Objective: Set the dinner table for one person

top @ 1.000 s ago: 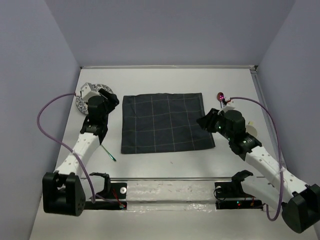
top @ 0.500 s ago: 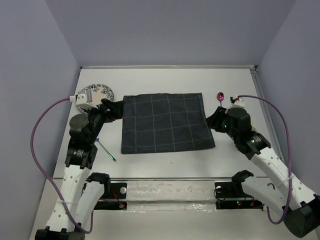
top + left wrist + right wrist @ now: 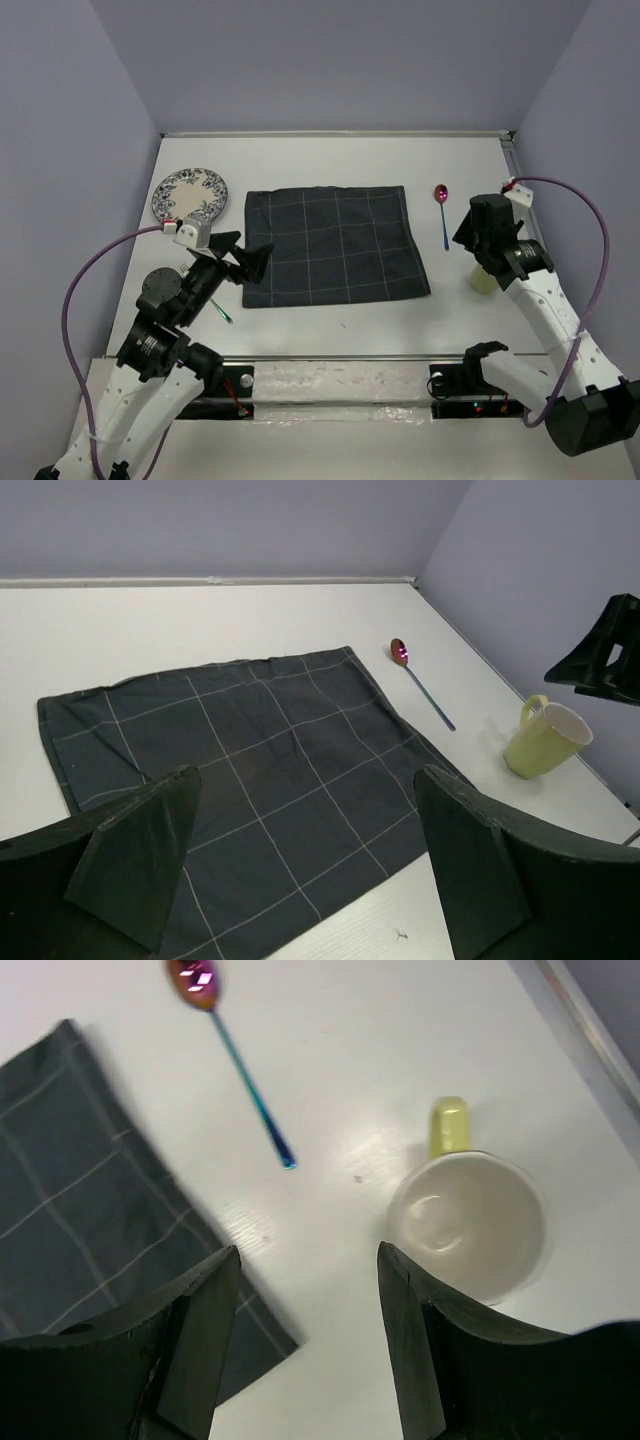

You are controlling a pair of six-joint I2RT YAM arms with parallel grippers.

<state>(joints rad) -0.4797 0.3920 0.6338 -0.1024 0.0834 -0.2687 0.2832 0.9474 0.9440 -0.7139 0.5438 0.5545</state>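
Near edge: both arm bases sit by a metal rail (image 3: 330,357) along the front of the dinner table (image 3: 330,165). The table is the white matte top that fills the enclosure floor between lavender walls, and every item lies on it.

Left gripper (image 3: 242,255) (image 3: 305,780): fingers spread wide, nothing between them. It is raised over the near left corner of the cloth and faces across it toward the far right.

A thin green utensil (image 3: 217,308) lies on the bare table just left of that corner, partly under the left arm. It is too small to identify.

Centre: a dark navy cloth (image 3: 330,245) (image 3: 250,790) (image 3: 90,1230) with pale grid lines lies flat and slightly skewed.

Right of the cloth: a yellow-green mug (image 3: 483,281) (image 3: 545,738) (image 3: 468,1222) stands upright with a white, empty interior and its handle turned toward the far side. In the top view the right arm partly hides it.

Right gripper (image 3: 468,235) (image 3: 305,1260): fingers apart and empty, above the bare table between the cloth's near right corner and the mug, touching neither.

Further back: a spoon (image 3: 443,210) (image 3: 422,685) (image 3: 235,1060) with a pink-purple bowl and blue handle lies just right of the cloth, clear of it. The bowl is at the far end, and the handle tip is near the mug, not touching.

Far left: a blue-patterned plate (image 3: 190,194) lies apart from the cloth's far left corner.
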